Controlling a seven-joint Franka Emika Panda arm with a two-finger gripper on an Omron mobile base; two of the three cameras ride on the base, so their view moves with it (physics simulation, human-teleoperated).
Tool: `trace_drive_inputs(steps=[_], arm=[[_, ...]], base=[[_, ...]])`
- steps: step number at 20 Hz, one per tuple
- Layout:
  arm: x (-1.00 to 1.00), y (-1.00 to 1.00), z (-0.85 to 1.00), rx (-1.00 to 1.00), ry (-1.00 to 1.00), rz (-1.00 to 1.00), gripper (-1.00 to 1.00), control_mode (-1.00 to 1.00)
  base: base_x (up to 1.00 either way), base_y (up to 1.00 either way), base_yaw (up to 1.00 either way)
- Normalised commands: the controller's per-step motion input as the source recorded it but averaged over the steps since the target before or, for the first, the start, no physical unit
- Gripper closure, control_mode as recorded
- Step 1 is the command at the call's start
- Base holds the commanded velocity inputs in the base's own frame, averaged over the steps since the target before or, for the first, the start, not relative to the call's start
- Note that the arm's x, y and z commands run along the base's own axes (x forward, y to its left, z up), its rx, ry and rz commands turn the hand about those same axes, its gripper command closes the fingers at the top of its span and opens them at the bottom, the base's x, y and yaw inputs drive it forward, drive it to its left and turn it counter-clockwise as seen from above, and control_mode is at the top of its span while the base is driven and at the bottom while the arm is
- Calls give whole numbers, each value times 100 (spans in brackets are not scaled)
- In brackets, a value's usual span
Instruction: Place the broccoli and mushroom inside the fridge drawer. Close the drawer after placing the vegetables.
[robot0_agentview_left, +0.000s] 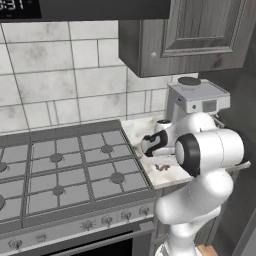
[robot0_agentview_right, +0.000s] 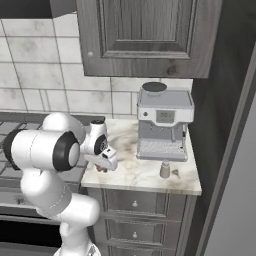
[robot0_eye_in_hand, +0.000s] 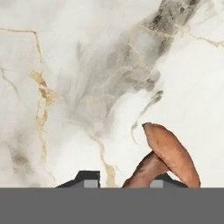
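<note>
The reddish-brown mushroom (robot0_eye_in_hand: 168, 151) lies tilted on the marble counter (robot0_eye_in_hand: 87, 87), cap away from the hand and stem between my fingertips. My gripper (robot0_eye_in_hand: 124, 181) points down at it with the jaws narrowed around the stem. The right fingertip (robot0_eye_in_hand: 164, 180) touches the stem, while a wide gap shows at the left fingertip (robot0_eye_in_hand: 87, 179). I cannot tell whether the stem is pinched. From the base, the gripper (robot0_agentview_right: 105, 164) hangs over the counter's left end, just above the mushroom (robot0_agentview_right: 101, 169). The broccoli (robot0_agentview_right: 175, 173), a tiny greenish bit, lies before the coffee machine. The fridge drawer is out of view.
A grey coffee machine (robot0_agentview_right: 165, 125) stands at the counter's back right, with a small grey shaker (robot0_agentview_right: 164, 170) in front of it. The gas stove (robot0_agentview_left: 65, 170) adjoins the counter on the left. A wall cabinet (robot0_agentview_right: 145, 35) hangs overhead, and a dark tall panel (robot0_agentview_right: 225, 150) bounds the right.
</note>
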Motion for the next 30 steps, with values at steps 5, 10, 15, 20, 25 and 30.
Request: trace_drive_inputs(steps=[5,10,15,20,25,30], arm=[[-2,0,2,0,-7,0,100,-100],[-72,-2,82,-1,-18,2,100,-100],[-100,0,99,-1,-19,1,100,-100],[-100,-2,99,0,-19,0,100,-100],[-87,-7,88,0,-16,0,100,-100],[-43,-2,70,0,-5,0,100,-100]], base=[[0,0,0],[0,0,0],[0,0,0],[0,0,0],[0,0,0],[0,0,0]])
